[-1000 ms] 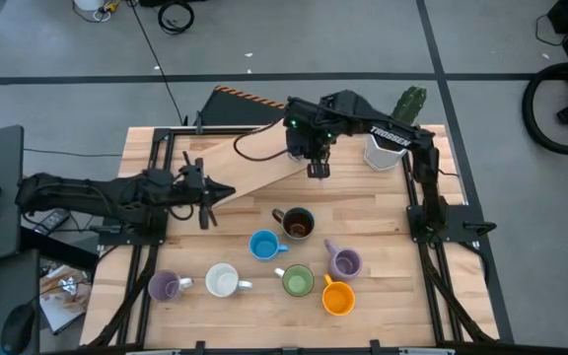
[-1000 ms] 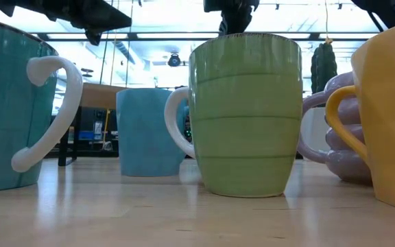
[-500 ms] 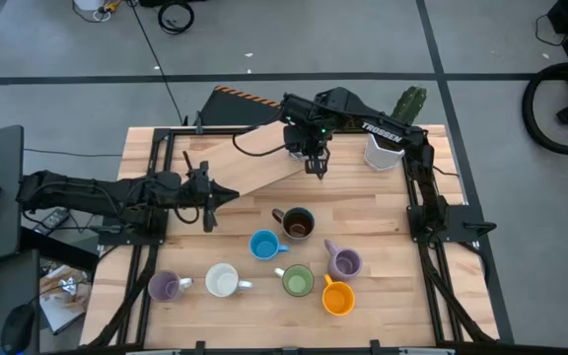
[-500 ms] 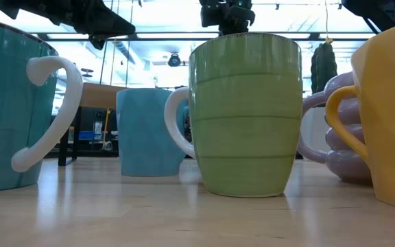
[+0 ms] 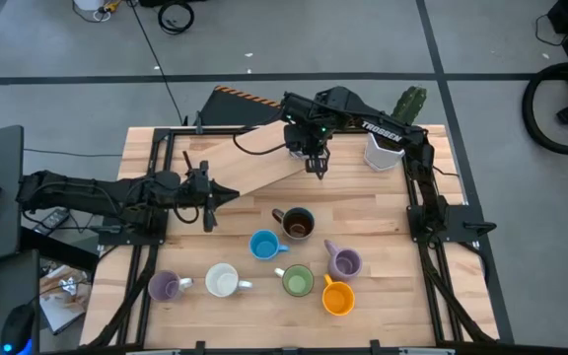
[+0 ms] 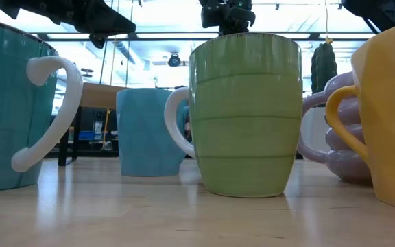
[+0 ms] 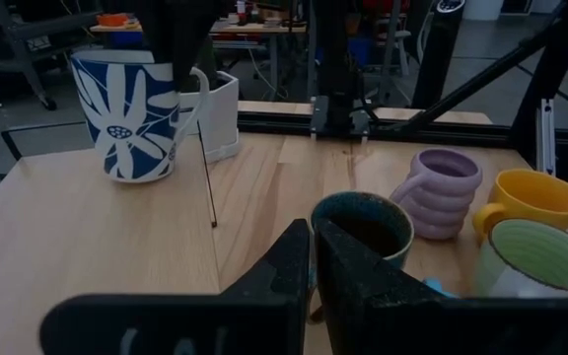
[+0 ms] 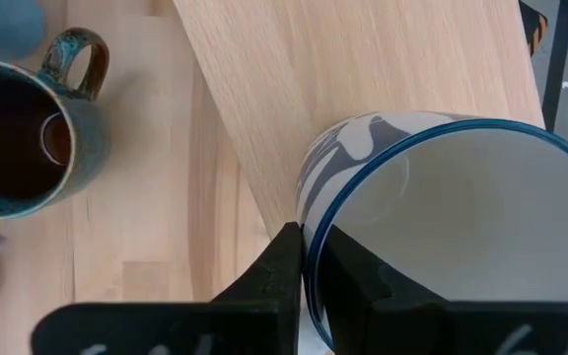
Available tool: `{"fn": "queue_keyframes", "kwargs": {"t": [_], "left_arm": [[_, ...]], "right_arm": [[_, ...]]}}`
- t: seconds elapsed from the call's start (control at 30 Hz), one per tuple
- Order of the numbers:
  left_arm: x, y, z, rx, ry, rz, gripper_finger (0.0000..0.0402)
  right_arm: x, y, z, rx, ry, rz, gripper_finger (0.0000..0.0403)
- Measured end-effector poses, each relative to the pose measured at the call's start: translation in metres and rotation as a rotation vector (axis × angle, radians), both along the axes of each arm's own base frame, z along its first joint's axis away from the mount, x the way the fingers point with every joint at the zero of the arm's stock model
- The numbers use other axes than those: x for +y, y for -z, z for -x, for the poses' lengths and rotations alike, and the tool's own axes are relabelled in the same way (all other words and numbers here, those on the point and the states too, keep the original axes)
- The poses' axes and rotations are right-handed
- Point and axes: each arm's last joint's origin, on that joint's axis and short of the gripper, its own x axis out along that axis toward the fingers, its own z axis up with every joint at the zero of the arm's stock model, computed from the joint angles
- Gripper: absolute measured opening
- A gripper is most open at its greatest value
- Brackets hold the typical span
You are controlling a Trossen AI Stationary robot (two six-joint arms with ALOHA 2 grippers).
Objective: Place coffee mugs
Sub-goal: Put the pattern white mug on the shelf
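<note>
A white mug with blue flowers [image 7: 131, 113] stands at the far middle of the table on a light wooden board [image 5: 254, 163]. My right gripper [image 5: 315, 166] is shut on the mug from above. My left gripper [image 5: 227, 193] hovers shut over the table's left part, with nothing between its fingers [image 7: 312, 237]. Several mugs stand upright on their bases in the near half: dark brown [image 5: 297, 224], blue [image 5: 263, 245], purple [image 5: 344, 262], green [image 5: 297, 281], orange [image 5: 336, 298], white [image 5: 222, 282] and another purple [image 5: 163, 287]. My right gripper pinches the mug's rim [image 8: 316, 212], one finger [image 8: 353, 286] inside the mug and one [image 8: 282, 271] outside its wall. The fingers come from above, pointing steeply down. The mug stays upright, and its base [image 7: 131, 176] appears to rest on the board.
A white pot with a cactus [image 5: 388, 148] stands at the far right, close to my right arm. The board lies slanted from the far middle toward the left. Dark frame rails [image 5: 417, 212] run along both sides of the table. Bare wood [image 5: 363, 202] lies between the board and the mugs.
My right gripper has shifted a little toward the table's left with the flowered mug, which stays upright, and has then held still.
</note>
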Motion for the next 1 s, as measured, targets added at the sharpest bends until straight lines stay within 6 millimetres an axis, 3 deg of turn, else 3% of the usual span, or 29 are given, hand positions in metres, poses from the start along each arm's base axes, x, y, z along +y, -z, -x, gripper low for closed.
{"fn": "queue_keyframes", "kwargs": {"t": [0.6,1.0], "left_arm": [[0.0,0.0,0.0,0.0,0.0,0.001,0.0027],[0.0,0.007,-0.006,0.056,0.013,-0.067,0.0027]], "right_arm": [[-0.003,-0.003,-0.005,-0.05,0.013,0.068,0.0138],[0.004,-0.035,0.014,-0.162,-0.004,0.109,0.0186]]}}
